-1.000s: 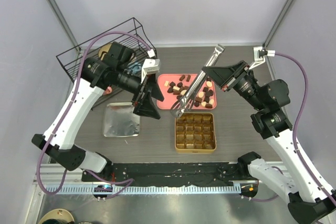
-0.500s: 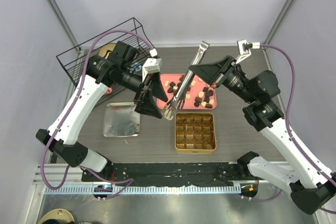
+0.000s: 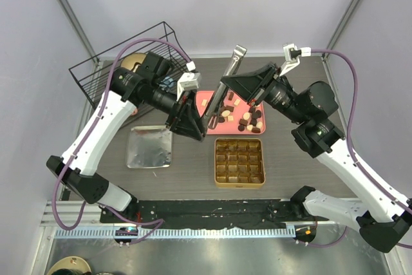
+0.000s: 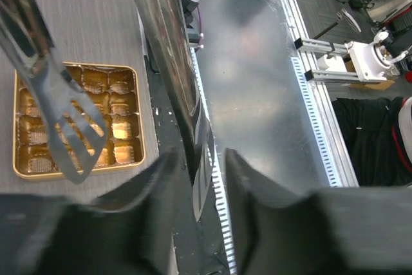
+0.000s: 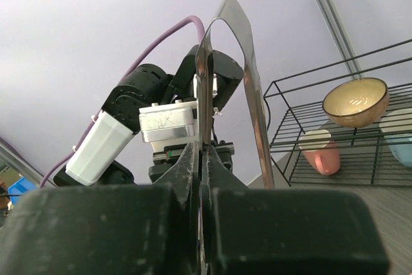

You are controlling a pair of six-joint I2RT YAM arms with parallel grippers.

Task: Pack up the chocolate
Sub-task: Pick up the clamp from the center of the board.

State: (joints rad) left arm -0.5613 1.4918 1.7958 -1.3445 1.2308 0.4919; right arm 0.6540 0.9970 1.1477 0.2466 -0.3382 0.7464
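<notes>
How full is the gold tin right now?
Empty, it seems: visible cells of the gold tin show bare gold lining; the chocolate lies on the pink tray.

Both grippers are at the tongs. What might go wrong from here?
1. The right gripper is shut on one arm of the tongs, while the left gripper straddles a tong arm lower down, not clearly clamped. Uneven pulls may twist the tongs or let them slip.
2. The tong heads hang by the pink tray, so a slip could scatter the chocolate.
</notes>
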